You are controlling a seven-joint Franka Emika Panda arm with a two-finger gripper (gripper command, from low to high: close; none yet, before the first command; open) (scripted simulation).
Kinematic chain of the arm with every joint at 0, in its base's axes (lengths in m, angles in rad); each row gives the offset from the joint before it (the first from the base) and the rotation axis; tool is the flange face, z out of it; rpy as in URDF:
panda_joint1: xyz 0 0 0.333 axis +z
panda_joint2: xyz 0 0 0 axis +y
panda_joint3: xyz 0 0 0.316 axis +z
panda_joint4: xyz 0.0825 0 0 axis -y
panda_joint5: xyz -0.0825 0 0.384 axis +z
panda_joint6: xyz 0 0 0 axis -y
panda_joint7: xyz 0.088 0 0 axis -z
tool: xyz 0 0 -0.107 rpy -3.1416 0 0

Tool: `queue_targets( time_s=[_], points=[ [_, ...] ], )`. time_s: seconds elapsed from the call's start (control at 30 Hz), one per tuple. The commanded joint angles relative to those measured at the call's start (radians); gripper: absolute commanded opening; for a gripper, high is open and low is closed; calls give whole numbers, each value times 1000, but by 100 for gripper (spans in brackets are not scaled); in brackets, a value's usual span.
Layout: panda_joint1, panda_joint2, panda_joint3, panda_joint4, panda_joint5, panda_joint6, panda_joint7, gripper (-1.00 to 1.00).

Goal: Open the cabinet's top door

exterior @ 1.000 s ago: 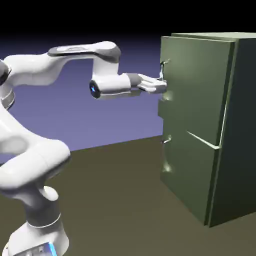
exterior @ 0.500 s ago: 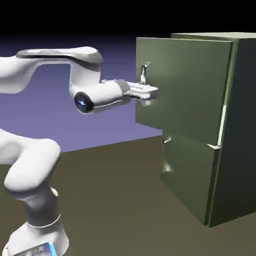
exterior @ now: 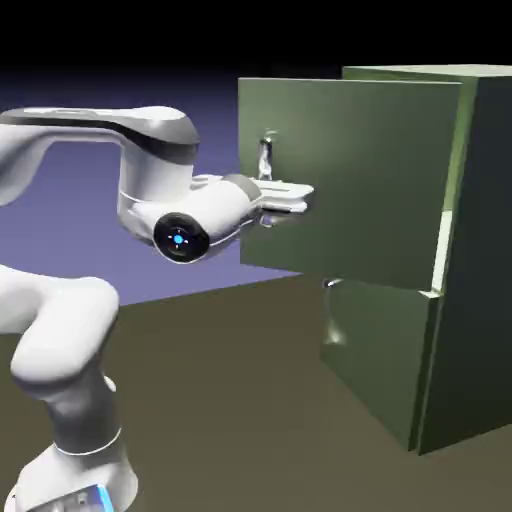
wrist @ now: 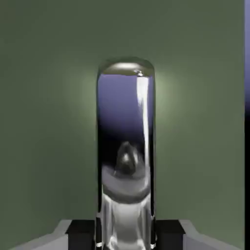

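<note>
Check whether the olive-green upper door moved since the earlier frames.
Yes: the olive-green upper door swung further open, its handle edge now farther toward the exterior view's left, away from the olive-green lower door.

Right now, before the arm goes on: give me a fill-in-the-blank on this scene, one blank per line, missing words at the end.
1. The end effector is closed on the ____ of the top door.
2. The top door stands ____, swung out from the cabinet.
3. The lower door is ____.
4. In the exterior view, the cabinet stands on the view's ____ side.

Missing words: handle; open; closed; right
</note>
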Motion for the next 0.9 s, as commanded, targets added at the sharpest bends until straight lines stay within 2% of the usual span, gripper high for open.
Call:
queue_targets(
  time_s=[0.0, 0.2, 0.43, 0.87],
  points=[
    [-2, 18, -36, 10, -39, -38, -6, -100],
    [12, 173, -254, 121, -264, -271, -60, -100],
    [109, 424, -488, 342, -465, -564, -147, -100],
    [296, 871, -781, 756, -592, -1042, -350, -100]
  ],
)
